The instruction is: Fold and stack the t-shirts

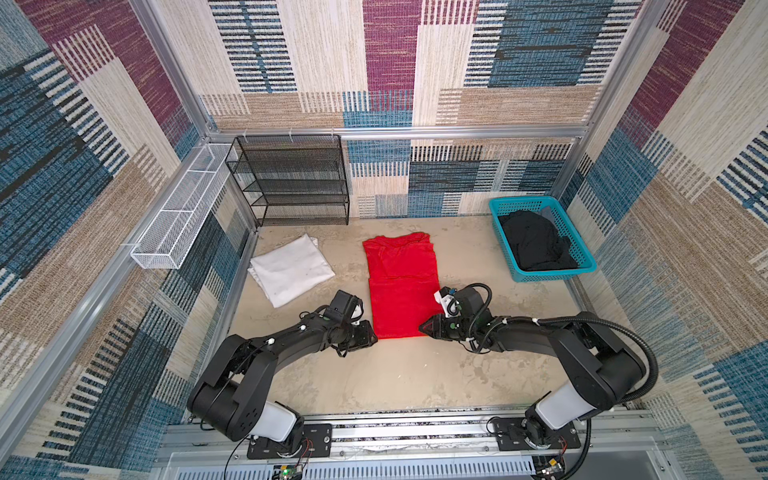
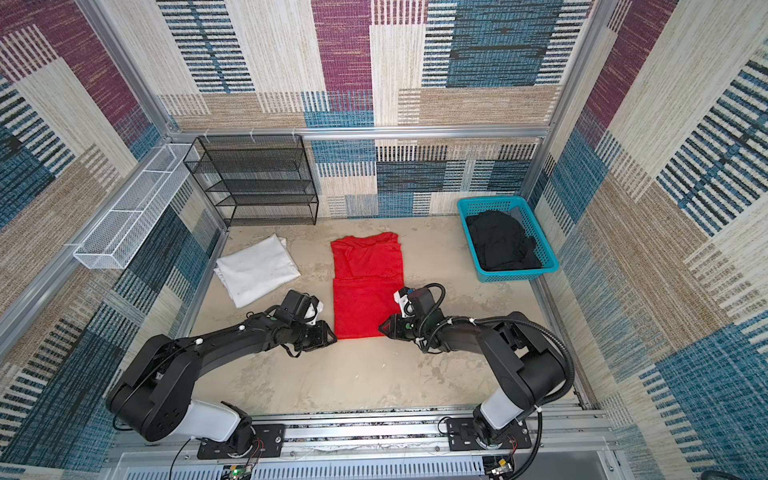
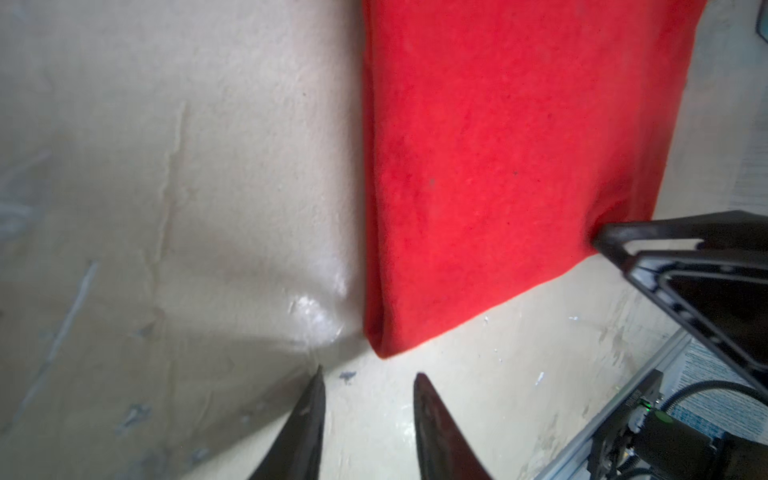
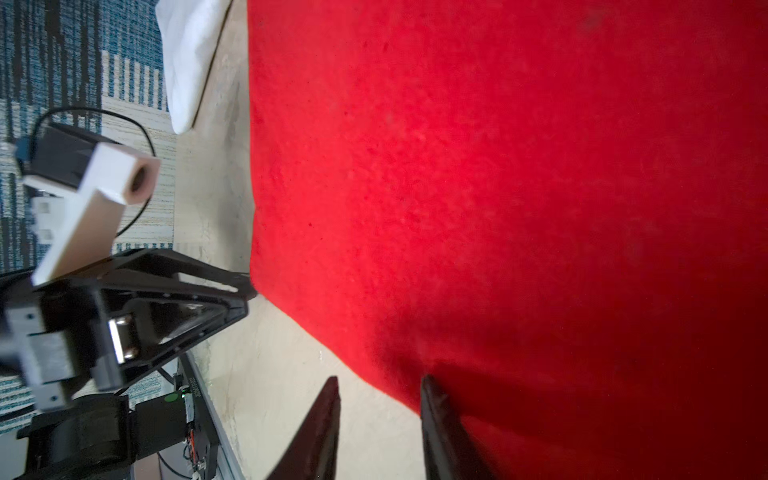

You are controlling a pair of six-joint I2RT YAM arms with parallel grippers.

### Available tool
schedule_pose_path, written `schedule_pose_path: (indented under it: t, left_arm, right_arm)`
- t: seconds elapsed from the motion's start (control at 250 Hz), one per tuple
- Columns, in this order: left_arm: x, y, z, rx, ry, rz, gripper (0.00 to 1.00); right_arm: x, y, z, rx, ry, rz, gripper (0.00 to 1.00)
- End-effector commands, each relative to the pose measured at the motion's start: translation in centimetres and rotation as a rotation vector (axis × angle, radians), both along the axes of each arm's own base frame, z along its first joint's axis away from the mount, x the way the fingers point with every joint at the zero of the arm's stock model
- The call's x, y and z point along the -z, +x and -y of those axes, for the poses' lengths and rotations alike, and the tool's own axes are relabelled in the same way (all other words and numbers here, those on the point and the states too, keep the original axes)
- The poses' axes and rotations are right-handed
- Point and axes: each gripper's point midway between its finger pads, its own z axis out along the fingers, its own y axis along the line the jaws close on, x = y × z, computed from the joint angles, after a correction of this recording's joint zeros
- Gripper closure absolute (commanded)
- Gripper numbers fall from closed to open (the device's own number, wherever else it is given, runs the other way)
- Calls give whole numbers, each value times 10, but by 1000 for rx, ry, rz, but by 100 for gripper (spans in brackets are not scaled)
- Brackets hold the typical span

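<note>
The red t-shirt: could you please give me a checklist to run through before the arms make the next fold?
1. Red t-shirt lies flat, folded into a long strip: ok.
2. Left gripper at the strip's near corner, jaws open and empty: ok.
3. Right gripper at the other near corner, jaws open, one over the hem: ok.
4. White t-shirt folded, apart from the red one: ok.
5. Black t-shirt folded: not ok, bunched in the teal basket.
</note>
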Motion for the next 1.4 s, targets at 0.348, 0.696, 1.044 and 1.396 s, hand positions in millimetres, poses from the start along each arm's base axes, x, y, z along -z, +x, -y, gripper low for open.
schedule_pose_path:
  t: [0.348,0.696,1.044,1.396]
  left_arm:
    - [12,10,3,-29,10,-26,66]
    - [17,3,2,-26,18,-57,88]
    - [17,1,2,-24,15,-60,89]
    - [16,-2,2,-25,5,-66,92]
  right_arm:
    - [-9,1,54,156,-145,6,42]
    - [14,-18,79,214,-179,-65,41]
    - [30,-18,74,206,-161,-102,56]
    - [31,-15,77,216,-180,-88,97]
